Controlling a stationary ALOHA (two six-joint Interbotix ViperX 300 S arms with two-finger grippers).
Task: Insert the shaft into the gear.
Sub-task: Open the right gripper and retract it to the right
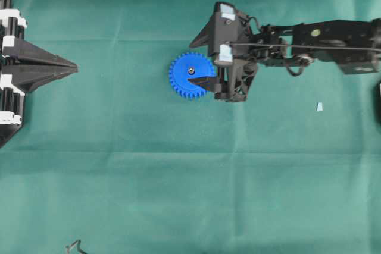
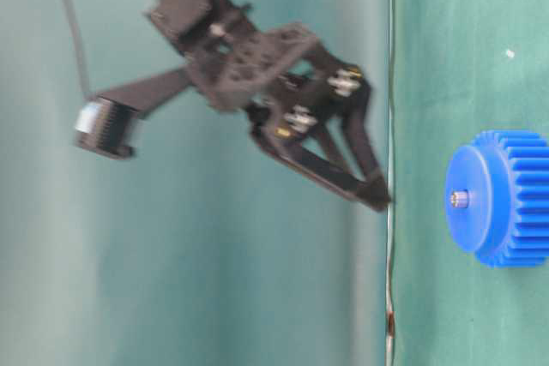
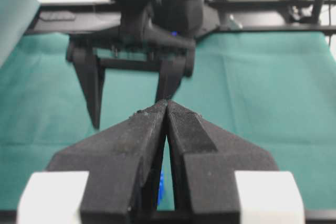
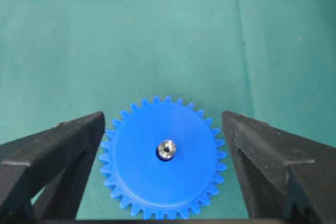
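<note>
The blue gear (image 1: 178, 81) lies flat on the green cloth. The silver shaft (image 1: 191, 70) stands upright in its centre hole, its tip just above the hub (image 4: 166, 149). My right gripper (image 1: 190, 62) hangs open over the gear (image 4: 142, 177), one finger on each side, touching neither gear nor shaft (image 2: 460, 199). My left gripper (image 1: 74, 66) rests shut and empty at the table's left edge, its tips pressed together (image 3: 167, 102). In the left wrist view the right gripper (image 3: 131, 111) faces me, and a sliver of the gear (image 3: 160, 190) shows between my fingers.
A pale blue scrap (image 1: 319, 107) lies on the cloth to the right, below the right arm. A tiny white speck (image 2: 509, 54) sits on the cloth away from the gear. A dark wire shape (image 1: 75, 246) pokes in at the front edge.
</note>
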